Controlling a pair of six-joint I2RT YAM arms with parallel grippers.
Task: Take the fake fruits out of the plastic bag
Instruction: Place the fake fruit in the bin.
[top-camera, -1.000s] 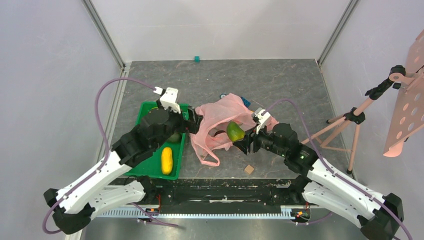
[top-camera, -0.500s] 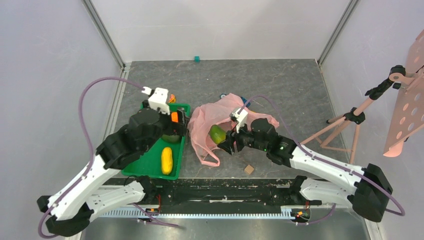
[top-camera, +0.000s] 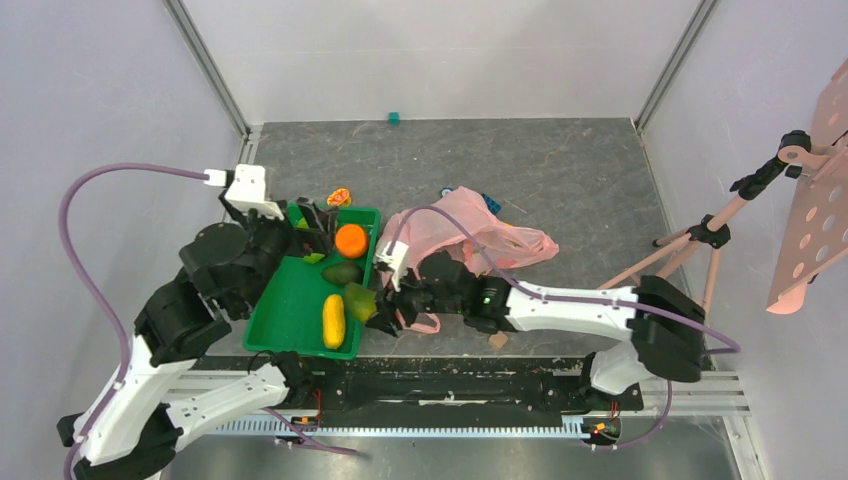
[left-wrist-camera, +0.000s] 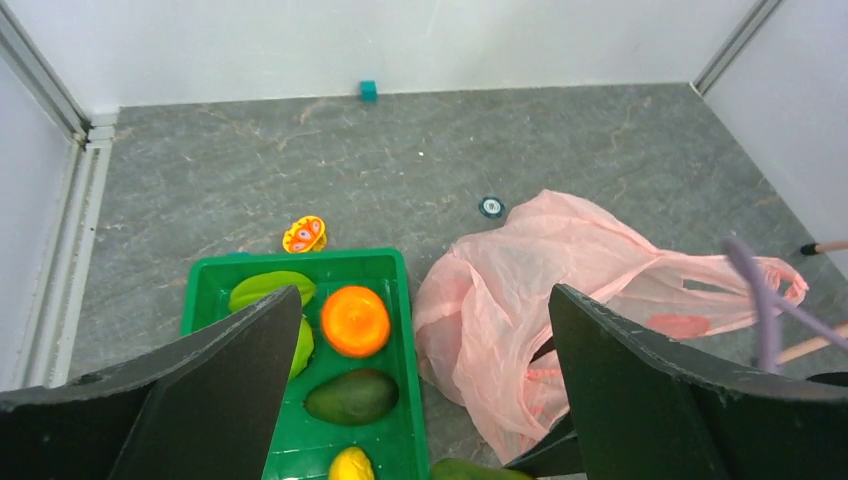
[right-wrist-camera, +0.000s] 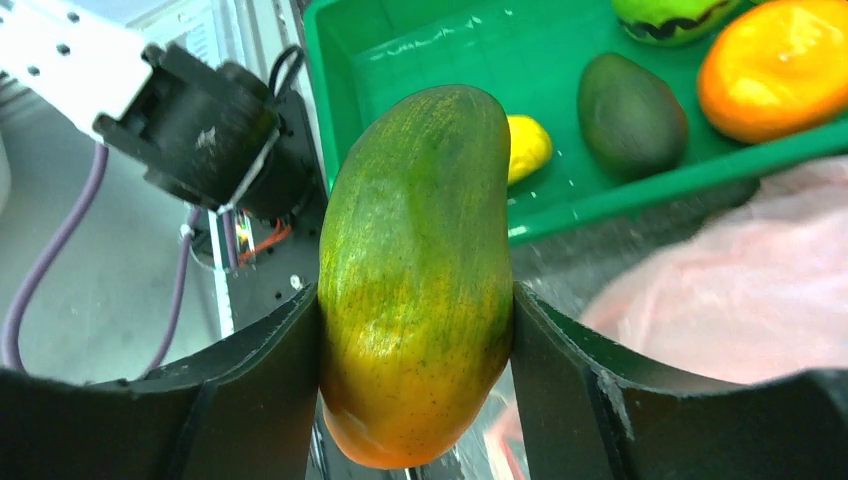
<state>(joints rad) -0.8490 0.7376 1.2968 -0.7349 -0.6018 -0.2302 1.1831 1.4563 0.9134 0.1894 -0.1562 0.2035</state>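
Observation:
My right gripper (top-camera: 378, 300) is shut on the mango-like fruit (top-camera: 360, 300), green shading to orange. It holds the fruit over the right rim of the green tray (top-camera: 290, 310). In the right wrist view the fruit (right-wrist-camera: 415, 270) sits squeezed between both fingers (right-wrist-camera: 250, 390). The pink plastic bag (top-camera: 470, 235) lies crumpled to the right of the tray, under the right arm. My left gripper (top-camera: 312, 222) is open and empty above the tray's far end, looking down on tray and bag (left-wrist-camera: 520, 290). A reddish patch (left-wrist-camera: 678, 325) shows through the bag; I cannot tell if it is the small red fruit.
The tray holds an orange ball (top-camera: 351, 240), a dark avocado (top-camera: 343, 272), a yellow fruit (top-camera: 333, 320) and a green fruit (left-wrist-camera: 268, 289). A small orange toy (top-camera: 340, 196) lies beyond the tray. A teal cube (top-camera: 394, 117) sits by the back wall, a tripod (top-camera: 700, 240) stands right.
My right gripper has carried the mango-like fruit left, from over the bag to the tray's right rim. My left gripper has drawn back left, away from the bag's edge.

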